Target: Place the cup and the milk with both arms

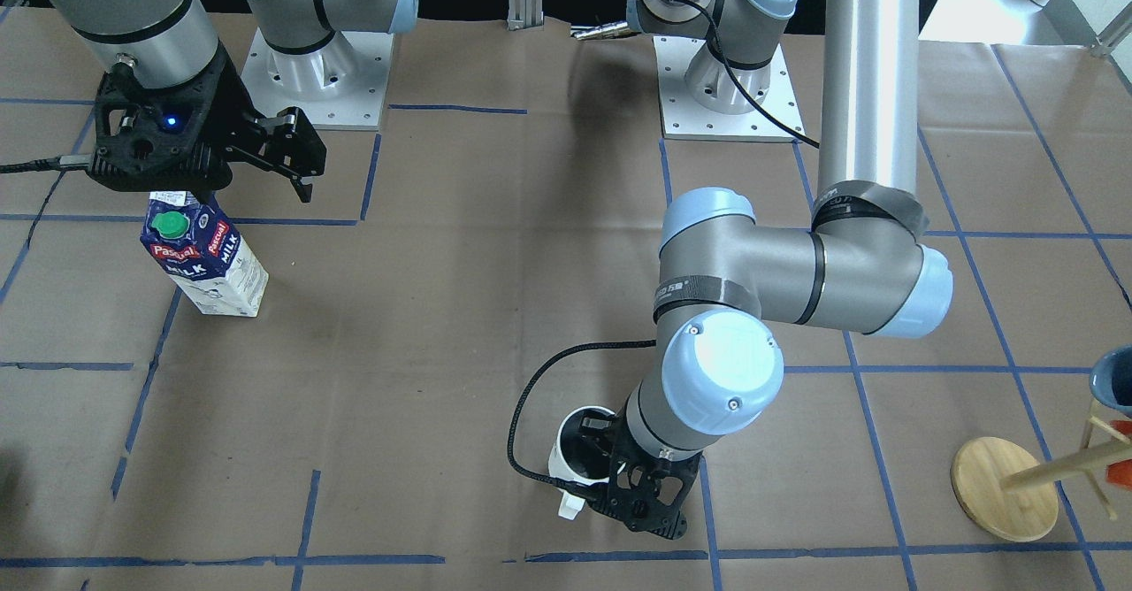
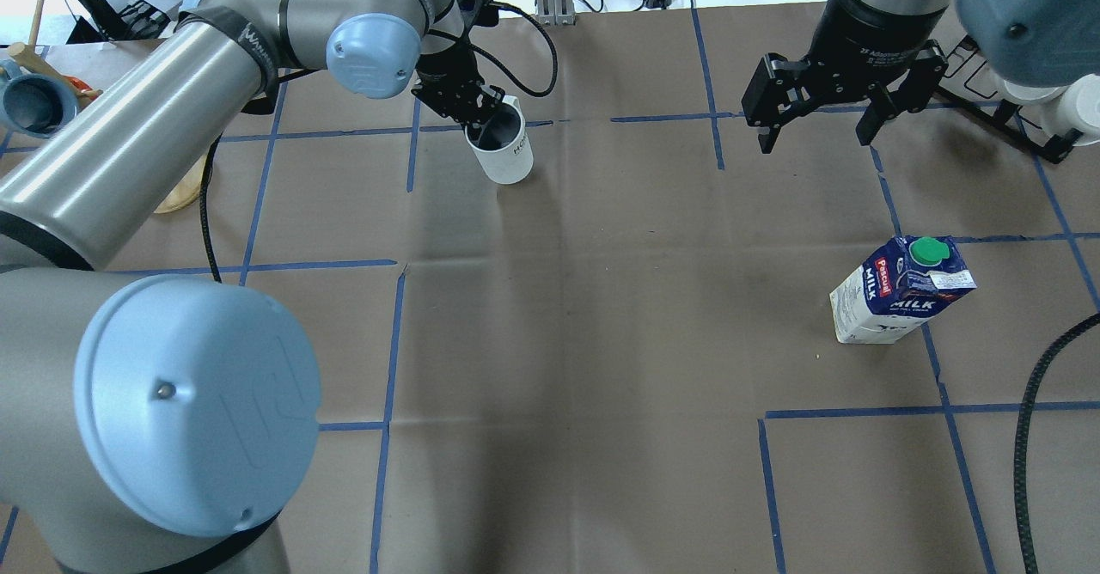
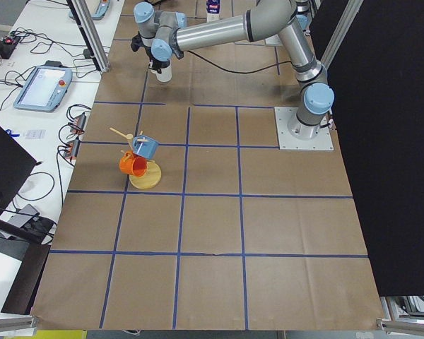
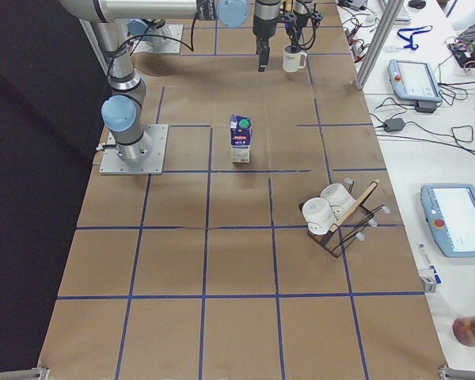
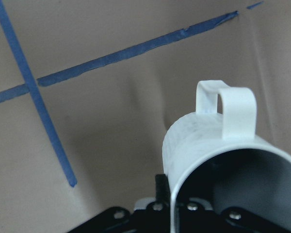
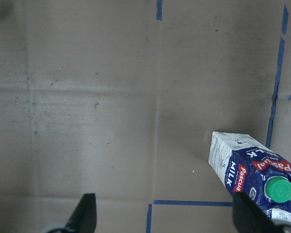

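The white cup (image 2: 504, 150) is at the table's far side, left of centre, with its handle turned away from the robot. My left gripper (image 2: 478, 115) is shut on its rim, one finger inside and one outside. The left wrist view shows the cup (image 5: 218, 160) close up against the gripper (image 5: 173, 213). I cannot tell whether the cup rests on the paper or hangs just above it. The milk (image 2: 901, 292) stands upright on the right side. My right gripper (image 2: 815, 137) is open and empty, raised above the table beyond the milk (image 6: 252, 174).
A wooden mug tree (image 1: 1008, 483) with a blue cup and an orange cup (image 3: 133, 164) stands at the robot's far left. A black rack with white mugs (image 4: 332, 212) stands at the far right. Blue tape lines cross the brown paper. A black cable (image 2: 1044, 402) hangs at the right.
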{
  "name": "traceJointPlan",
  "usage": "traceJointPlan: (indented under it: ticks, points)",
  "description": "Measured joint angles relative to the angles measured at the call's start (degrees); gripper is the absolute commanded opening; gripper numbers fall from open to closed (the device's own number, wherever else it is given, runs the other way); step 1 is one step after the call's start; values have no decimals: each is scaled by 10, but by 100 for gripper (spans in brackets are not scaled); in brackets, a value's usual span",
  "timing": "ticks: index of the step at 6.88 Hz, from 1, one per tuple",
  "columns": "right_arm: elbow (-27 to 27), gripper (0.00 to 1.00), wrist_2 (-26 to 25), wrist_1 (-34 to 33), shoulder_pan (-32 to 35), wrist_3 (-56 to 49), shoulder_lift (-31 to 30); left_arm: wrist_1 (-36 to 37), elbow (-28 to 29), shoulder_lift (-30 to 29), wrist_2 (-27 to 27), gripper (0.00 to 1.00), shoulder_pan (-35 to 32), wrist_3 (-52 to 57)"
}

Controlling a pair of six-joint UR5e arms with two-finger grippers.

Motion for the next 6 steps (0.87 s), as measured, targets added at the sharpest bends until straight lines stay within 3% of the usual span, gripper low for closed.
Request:
traceJointPlan:
  ticks: [3,5,6]
  points:
    - [0,100,0,0,-1,0,0,-2,35,-40,-1,6,-17,-10]
    - [0,100,0,0,-1,0,0,-2,37,-46,0,75,-22,-12]
    - [0,100,0,0,-2,0,0,-2,37,-46,0,99,-22,-12]
